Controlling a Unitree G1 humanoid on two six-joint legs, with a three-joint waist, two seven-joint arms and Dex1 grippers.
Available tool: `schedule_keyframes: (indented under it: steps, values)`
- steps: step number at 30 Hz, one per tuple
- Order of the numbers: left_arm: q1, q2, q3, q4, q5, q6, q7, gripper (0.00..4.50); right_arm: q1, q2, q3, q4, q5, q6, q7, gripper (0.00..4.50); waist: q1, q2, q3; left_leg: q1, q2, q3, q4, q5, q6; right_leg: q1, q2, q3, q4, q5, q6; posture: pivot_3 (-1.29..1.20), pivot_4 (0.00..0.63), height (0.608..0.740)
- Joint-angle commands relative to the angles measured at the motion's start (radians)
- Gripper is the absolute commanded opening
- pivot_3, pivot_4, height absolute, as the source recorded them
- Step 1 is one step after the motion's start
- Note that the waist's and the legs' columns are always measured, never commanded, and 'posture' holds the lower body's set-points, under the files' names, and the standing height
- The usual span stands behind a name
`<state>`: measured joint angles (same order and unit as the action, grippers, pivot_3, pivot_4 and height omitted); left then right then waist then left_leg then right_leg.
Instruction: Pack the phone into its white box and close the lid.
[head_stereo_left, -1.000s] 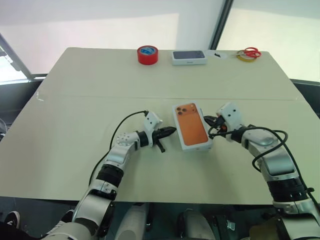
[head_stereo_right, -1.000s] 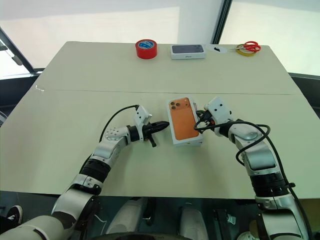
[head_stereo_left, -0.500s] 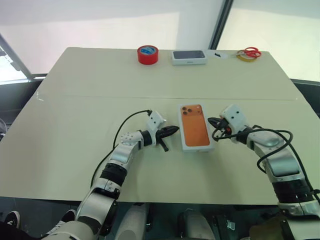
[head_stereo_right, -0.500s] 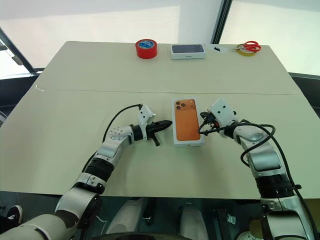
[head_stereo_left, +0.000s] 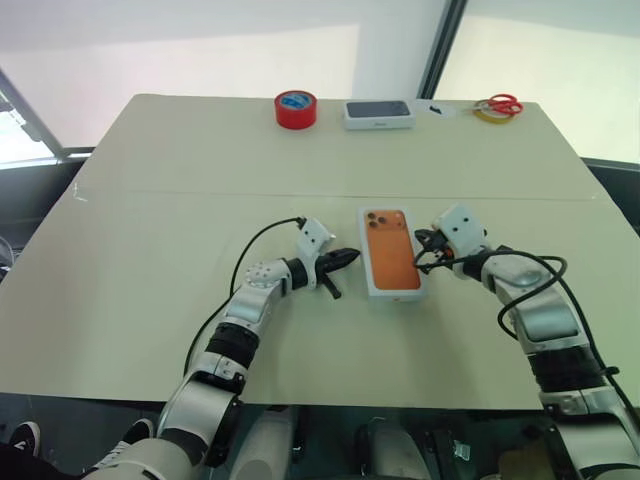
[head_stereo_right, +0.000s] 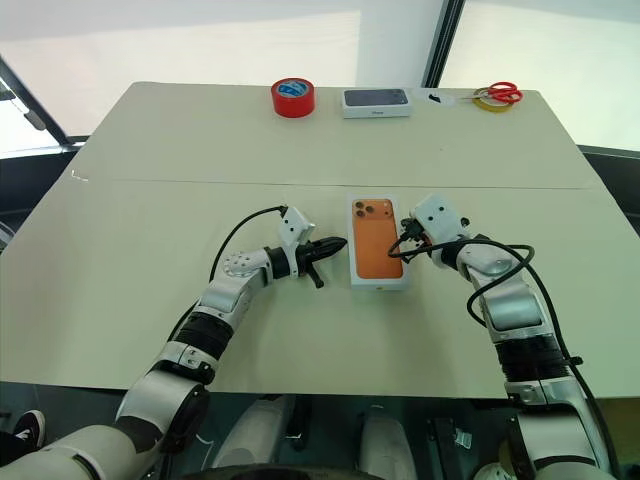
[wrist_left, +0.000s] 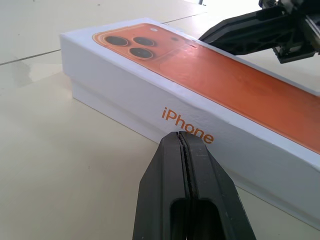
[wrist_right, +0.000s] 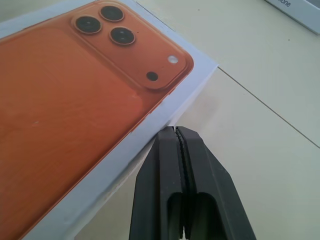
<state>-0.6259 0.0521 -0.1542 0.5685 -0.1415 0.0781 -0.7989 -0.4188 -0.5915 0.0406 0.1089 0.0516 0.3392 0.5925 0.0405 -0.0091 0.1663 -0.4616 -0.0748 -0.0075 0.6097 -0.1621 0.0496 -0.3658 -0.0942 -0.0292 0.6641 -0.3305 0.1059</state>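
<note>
Lid (head_stereo_left: 390, 250) with its printed orange phone sits closed on the white box (wrist_left: 115, 107), near the middle of the table (head_stereo_left: 150, 170). Left gripper (head_stereo_left: 350, 258), fingers pressed together and empty, points at the box's left side. Right gripper (head_stereo_left: 420, 240), likewise closed and empty, sits at its right edge.

- Looks like a lab or test room set up for my handling trials, not a home.
- My desk (head_stereo_left: 150, 300) is a broad, plain beige top with one seam line across it.
- Props sit in a row along its far edge: red tape roll (head_stereo_left: 295, 109), a second phone box (head_stereo_left: 378, 114), scissors (head_stereo_left: 503, 104).
- Behind it, pale window panels split by a dark frame post (head_stereo_left: 440, 48).
</note>
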Motion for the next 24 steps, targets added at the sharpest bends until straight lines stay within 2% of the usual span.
schedule_keyframes:
  steps: [1,7,9,12,14,18,24]
  values:
    - [-0.022,-0.009,-0.002,-0.003,0.002,-0.002,0.006,0.00,-0.004,-0.005,0.001,-0.004,-0.019,-0.026,0.000,0.04,-0.001,0.000,0.000,0.000,0.000,0.000,0.000,0.000,0.000,0.000,0.000,0.000,0.000,0.000,0.000,0.00,0.150,0.738]
    - [0.007,0.014,0.042,-0.106,-0.046,0.015,0.003,0.00,-0.016,-0.009,-0.051,-0.004,-0.003,-0.050,-0.009,0.04,-0.004,0.000,0.000,0.000,0.000,0.000,0.000,0.000,0.000,0.000,0.000,0.000,0.000,0.000,0.000,0.00,0.150,0.738]
    - [0.005,0.014,0.065,-0.167,-0.087,0.057,0.005,0.00,-0.025,0.007,-0.103,-0.037,0.063,-0.043,0.009,0.04,-0.004,0.000,0.000,0.000,0.000,0.000,0.000,0.000,-0.001,-0.001,0.000,0.000,0.000,0.000,0.000,0.00,0.150,0.738]
    - [-0.016,0.006,0.081,-0.223,-0.132,0.102,0.001,0.00,-0.025,0.020,-0.143,-0.092,0.166,-0.028,0.072,0.04,-0.004,0.000,0.000,0.000,0.000,0.000,0.000,0.000,-0.001,0.000,0.000,0.000,0.000,0.000,0.000,0.00,0.150,0.738]
    - [-0.047,-0.004,0.067,-0.200,-0.118,0.108,0.010,0.00,0.007,0.001,-0.111,-0.138,0.189,-0.030,0.147,0.04,-0.003,0.000,0.000,0.000,0.000,0.000,0.000,0.000,0.000,0.000,0.000,0.000,0.000,0.000,0.000,0.00,0.150,0.738]
    - [-0.079,0.005,-0.049,-0.081,0.025,0.036,0.023,0.00,0.076,-0.051,-0.004,-0.162,0.101,-0.070,0.215,0.04,0.001,0.000,0.000,0.000,0.000,0.000,0.001,0.000,0.000,0.001,0.000,0.000,0.000,0.000,0.000,0.00,0.150,0.738]
    - [-0.046,0.033,-0.139,-0.020,0.119,0.036,0.004,0.00,0.115,-0.084,0.082,-0.125,-0.049,-0.114,0.161,0.04,-0.003,0.000,-0.001,0.001,0.000,0.000,0.001,-0.001,0.000,0.001,0.000,0.000,0.001,0.000,0.000,0.00,0.150,0.738]
